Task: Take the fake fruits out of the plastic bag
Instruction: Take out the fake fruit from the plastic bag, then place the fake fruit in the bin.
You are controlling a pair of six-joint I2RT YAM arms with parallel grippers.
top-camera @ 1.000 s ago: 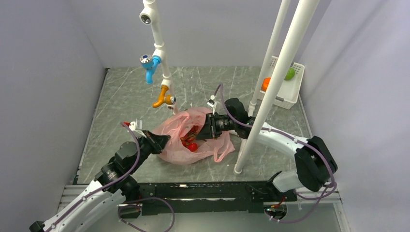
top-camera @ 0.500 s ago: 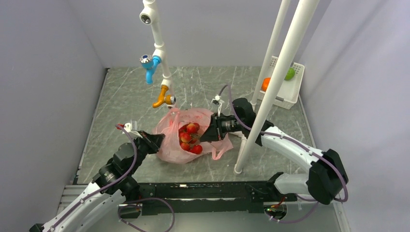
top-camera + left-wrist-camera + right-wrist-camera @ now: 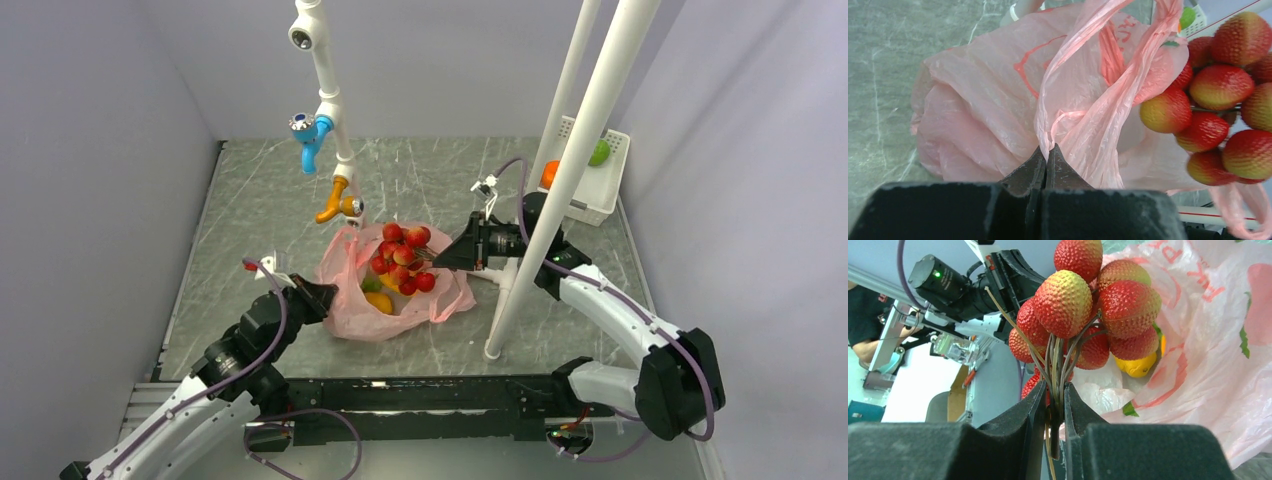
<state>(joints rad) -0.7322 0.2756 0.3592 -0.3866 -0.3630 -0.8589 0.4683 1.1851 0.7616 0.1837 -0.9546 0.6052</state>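
**Red bunch lifted over the bag, both grippers clamped**

R gripper (image 3: 1054, 390) is pinching the thin stems of the red fruit bunch (image 3: 1083, 305) btwn its two fingers. The jaws are sitting almost together w/ only the stems in the gap. The fruits are fanning out from the fingertips, red w/ yellow-green patches and a bumpy skin. In the top view the bunch is hanging off the gripper's tip over the open mouth of the pink bag (image 3: 1218, 340), w/ its lowest fruits sitting close to the film. Just behind the bunch a yellow fruit (image 3: 1135, 365) is lying inside the bag, w/ a bit of green leaf beside it.

L gripper (image 3: 1046, 150) is clamping fully closed on a twisted fold of the bag's film at the bag's near-left edge. The film is stretching up and away from its tips, and one loop handle is rising beside the fold.

The bag is resting on the grey marbled table (image 3: 260, 200), approx. mid-table, btwn the two arms.

Well apart, at the far-right corner, a white basket (image 3: 600, 205) is holding a green fruit (image 3: 599, 153) and an orange fruit (image 3: 549, 173). Both are partly hidden behind a white pole (image 3: 560, 180).
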